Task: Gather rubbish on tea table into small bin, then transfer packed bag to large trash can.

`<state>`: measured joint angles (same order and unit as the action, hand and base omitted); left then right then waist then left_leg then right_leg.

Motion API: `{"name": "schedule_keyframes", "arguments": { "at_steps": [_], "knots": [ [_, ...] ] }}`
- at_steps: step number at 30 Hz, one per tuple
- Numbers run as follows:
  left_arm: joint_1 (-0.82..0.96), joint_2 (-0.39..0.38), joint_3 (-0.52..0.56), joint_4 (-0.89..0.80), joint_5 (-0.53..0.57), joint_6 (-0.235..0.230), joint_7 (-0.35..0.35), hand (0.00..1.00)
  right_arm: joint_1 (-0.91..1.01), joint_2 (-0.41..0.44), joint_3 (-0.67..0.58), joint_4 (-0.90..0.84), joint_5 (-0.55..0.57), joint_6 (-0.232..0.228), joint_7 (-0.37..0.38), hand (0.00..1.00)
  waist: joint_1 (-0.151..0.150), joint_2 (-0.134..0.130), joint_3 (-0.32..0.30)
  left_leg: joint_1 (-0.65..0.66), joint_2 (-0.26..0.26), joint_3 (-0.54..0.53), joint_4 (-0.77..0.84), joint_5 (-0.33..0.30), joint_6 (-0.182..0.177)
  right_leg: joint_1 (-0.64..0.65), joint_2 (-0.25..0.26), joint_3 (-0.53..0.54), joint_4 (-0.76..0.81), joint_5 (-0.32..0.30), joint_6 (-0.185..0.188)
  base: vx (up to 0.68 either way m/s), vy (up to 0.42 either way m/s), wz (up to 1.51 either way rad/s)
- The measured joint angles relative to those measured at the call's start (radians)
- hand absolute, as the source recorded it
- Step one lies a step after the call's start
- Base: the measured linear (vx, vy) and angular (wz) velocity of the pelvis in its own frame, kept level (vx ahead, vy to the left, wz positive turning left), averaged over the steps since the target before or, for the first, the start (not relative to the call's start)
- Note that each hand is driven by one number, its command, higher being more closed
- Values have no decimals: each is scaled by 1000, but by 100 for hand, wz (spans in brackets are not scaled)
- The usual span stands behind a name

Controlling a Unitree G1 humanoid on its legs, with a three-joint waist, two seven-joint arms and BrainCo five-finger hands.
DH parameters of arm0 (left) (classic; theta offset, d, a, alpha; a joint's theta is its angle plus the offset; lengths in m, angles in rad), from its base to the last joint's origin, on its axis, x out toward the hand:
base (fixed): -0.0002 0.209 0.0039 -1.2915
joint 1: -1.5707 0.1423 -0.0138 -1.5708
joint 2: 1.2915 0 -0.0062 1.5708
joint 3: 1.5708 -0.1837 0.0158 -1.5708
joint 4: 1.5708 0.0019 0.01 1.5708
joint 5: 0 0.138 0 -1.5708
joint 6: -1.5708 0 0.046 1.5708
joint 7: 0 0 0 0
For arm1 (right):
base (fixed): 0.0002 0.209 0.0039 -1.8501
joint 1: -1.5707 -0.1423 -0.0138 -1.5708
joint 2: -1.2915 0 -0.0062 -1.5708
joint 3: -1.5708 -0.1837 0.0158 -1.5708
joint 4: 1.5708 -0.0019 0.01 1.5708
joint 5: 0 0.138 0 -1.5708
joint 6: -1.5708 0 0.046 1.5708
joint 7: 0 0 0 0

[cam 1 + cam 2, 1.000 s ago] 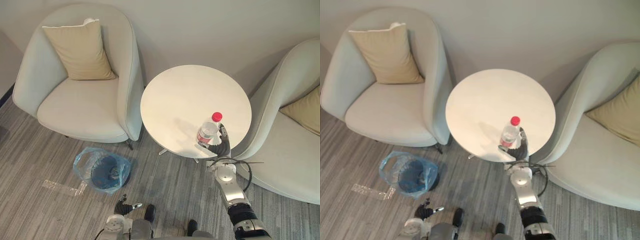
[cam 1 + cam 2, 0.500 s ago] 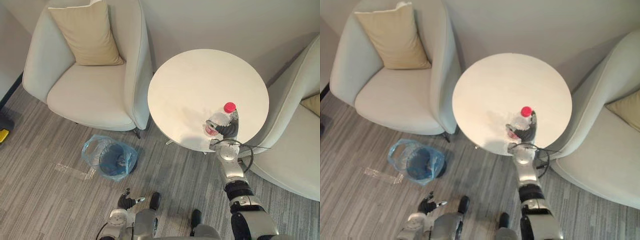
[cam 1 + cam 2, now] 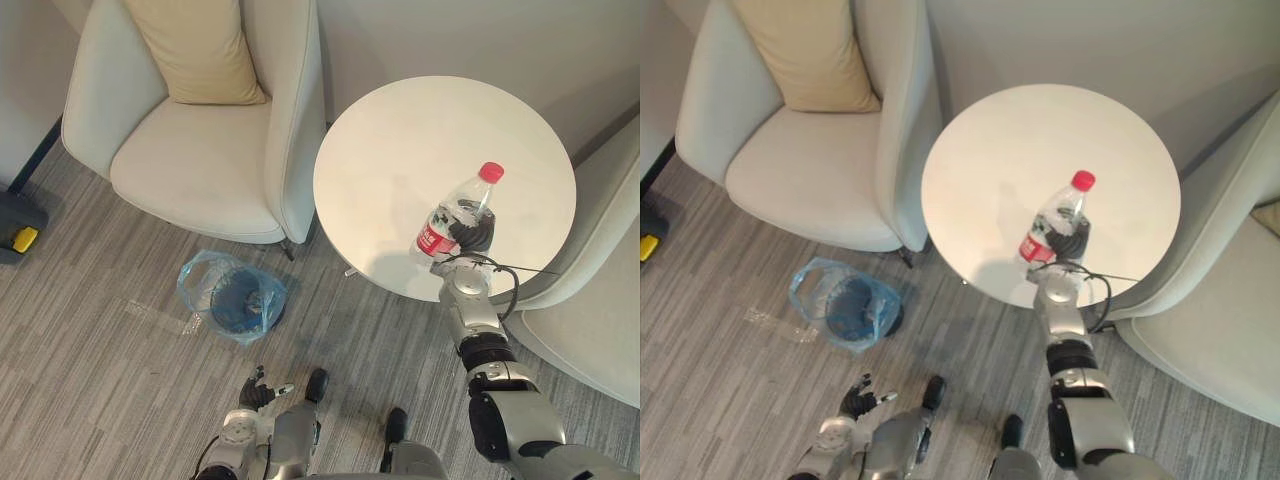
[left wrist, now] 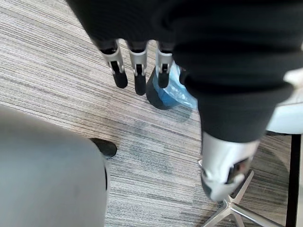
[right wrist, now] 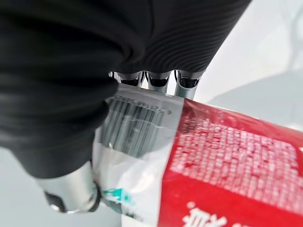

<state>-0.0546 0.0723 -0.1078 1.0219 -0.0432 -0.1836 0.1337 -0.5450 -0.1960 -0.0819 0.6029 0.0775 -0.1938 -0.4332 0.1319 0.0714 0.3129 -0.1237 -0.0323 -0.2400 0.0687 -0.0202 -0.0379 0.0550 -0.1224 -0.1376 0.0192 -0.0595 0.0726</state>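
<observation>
In the left eye view, the right hand (image 3: 472, 234) was closing its fingers round a plastic bottle (image 3: 452, 212) with a red cap. The bottle leaned, and its cap pointed up and away from the hand. The hand was over the near edge of the round tea table (image 3: 400, 120), and the bottle was still on the top. The small bin (image 3: 232, 300), lined with a blue bag, sat on the floor. It was well apart from that hand, down and off to its left. The left hand (image 3: 258, 388) hung low, near the bin.

In the right eye view, I could see nothing else on the table around the right hand.

In the left wrist view, the left hand's fingers (image 4: 138, 71) were straight and held nothing. The blue bag lay on the floor just past the fingertips.

In the right wrist view, the right hand's fingers (image 5: 184, 84) and thumb were still closing round the bottle. Its red and white label pressed against the palm.

I think the job was only just started. The bottle was being gripped but not yet in the bin. Dropping it in, packing the bag and taking it to the large trash can were all left to do.
</observation>
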Motion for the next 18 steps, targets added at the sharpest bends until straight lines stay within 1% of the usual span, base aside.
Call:
{"name": "schedule_keyframes", "arguments": {
  "at_steps": [4,5,7,9,11,12,15,16,17,18],
  "knots": [
    [0,0,1,2,3,15,-1,0,134,5,30,-175,-50,0,28,100,-5,-2,-1,36,2,5,0,-1,0,16,-1,20,14,0,0,-17,1,-12],
    [1,1,1,3,4,20,-1,0,173,10,33,-231,-78,0,36,100,-10,-3,-2,40,3,8,0,-1,0,16,-1,24,17,0,0,-29,2,-13],
    [2,3,1,9,9,24,-2,0,241,17,46,-326,-98,-2,54,100,-23,-5,-4,41,4,11,0,-1,0,17,-1,38,18,0,0,-31,1,-18],
    [2,3,0,10,25,25,-2,0,310,34,48,-399,-122,-3,71,100,-27,-8,-6,50,6,16,0,-1,0,21,-1,44,19,0,1,-33,-7,-20],
    [8,4,0,13,44,33,-2,0,400,48,64,-468,-129,-5,92,100,-36,-15,-26,63,7,17,0,-1,0,32,-1,45,17,-1,2,-46,-17,-11],
    [22,8,-2,14,48,37,-3,0,448,52,81,-495,-149,-7,108,100,-45,-23,-50,63,7,18,0,-1,0,32,-1,46,16,-2,3,-41,-14,-4],
    [29,16,-11,33,53,37,-3,0,536,81,102,-547,-158,-21,139,100,-53,-40,-88,73,7,33,0,-1,-1,31,0,59,9,-4,7,-65,-10,-15],
    [29,16,-13,34,55,38,-3,0,547,82,105,-553,-158,-25,142,100,-54,-41,-93,73,7,37,0,-1,-1,31,0,60,9,-5,8,-86,-4,-21],
    [29,18,-22,40,59,38,-3,0,570,82,115,-565,-160,-32,151,100,-60,-42,-100,74,6,40,0,-1,-1,30,-1,61,7,-6,10,-106,-7,-14],
    [29,22,-32,49,60,38,-3,0,589,81,126,-573,-170,-33,160,100,-73,-44,-104,74,7,40,-1,-5,-6,30,-1,62,3,-10,15,-116,-8,-13]
  ]
}}
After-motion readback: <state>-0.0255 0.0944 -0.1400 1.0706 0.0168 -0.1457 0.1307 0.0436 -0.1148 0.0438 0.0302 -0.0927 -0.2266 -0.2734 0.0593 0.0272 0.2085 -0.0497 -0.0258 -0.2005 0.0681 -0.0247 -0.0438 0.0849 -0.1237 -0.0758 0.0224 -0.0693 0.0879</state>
